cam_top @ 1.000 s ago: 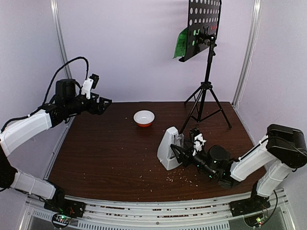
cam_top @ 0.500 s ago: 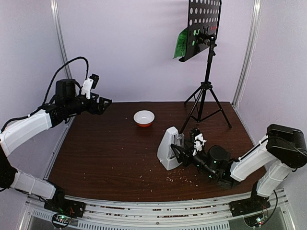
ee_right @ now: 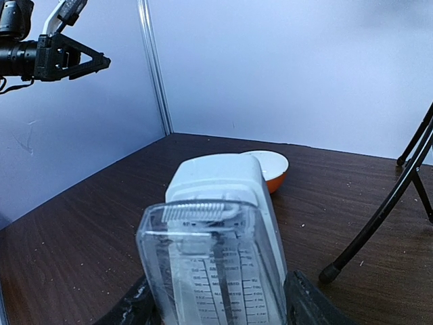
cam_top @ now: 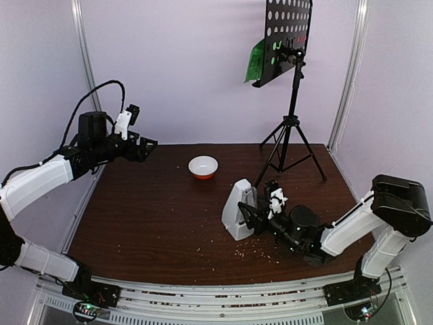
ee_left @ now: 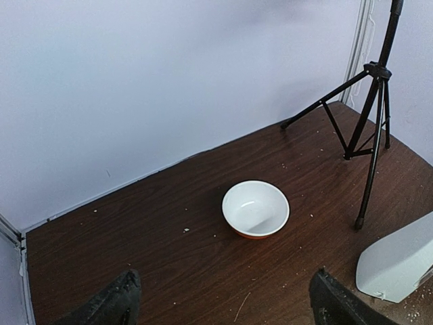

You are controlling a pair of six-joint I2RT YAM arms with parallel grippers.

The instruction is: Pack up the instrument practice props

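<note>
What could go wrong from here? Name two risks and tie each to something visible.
1. The right end effector seems closed on the clear cover only; lifting could pull it off or topple the metronome.
2. The stand has a leg close beside them; a sideways swing might knock it over, pages and all.

Top view: stand (cam_top: 294, 88) desk was clipped by the top edge. Pages (cam_top: 256, 62) sat mostly hidden behind it; only a green corner and red bits through the holes showed. Left wrist: metronome (ee_left: 399, 264) was just a corner at the frame edge. Right wrist: bowl (ee_right: 274, 164) was mostly behind the metronome. The bottom edge cut off the right gripper (ee_right: 216, 308) fingers beside the cover (ee_right: 213, 264), so contact couldn't be told.
</note>
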